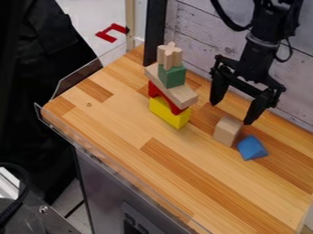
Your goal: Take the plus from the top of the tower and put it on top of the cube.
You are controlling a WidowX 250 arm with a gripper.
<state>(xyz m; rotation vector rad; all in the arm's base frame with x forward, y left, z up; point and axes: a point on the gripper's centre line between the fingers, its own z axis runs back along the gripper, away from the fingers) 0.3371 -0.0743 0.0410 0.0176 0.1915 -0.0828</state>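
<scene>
Camera view: the plus (170, 55) sits atop the tower (173, 91), on its green block (172, 76), so the transfer looks entirely undone. The tool (232, 113) hangs wide open and empty above the wooden cube (227, 131); grasping, carrying and placing are all left to do.

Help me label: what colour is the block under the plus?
Green block, seen best in the camera view.

Tower (164, 112) blocks upper center; cube (225, 132), blue block (251, 148) obstruct right. Lower-center tabletop (207, 183) passable; tower-cube gap probably tight.
</scene>
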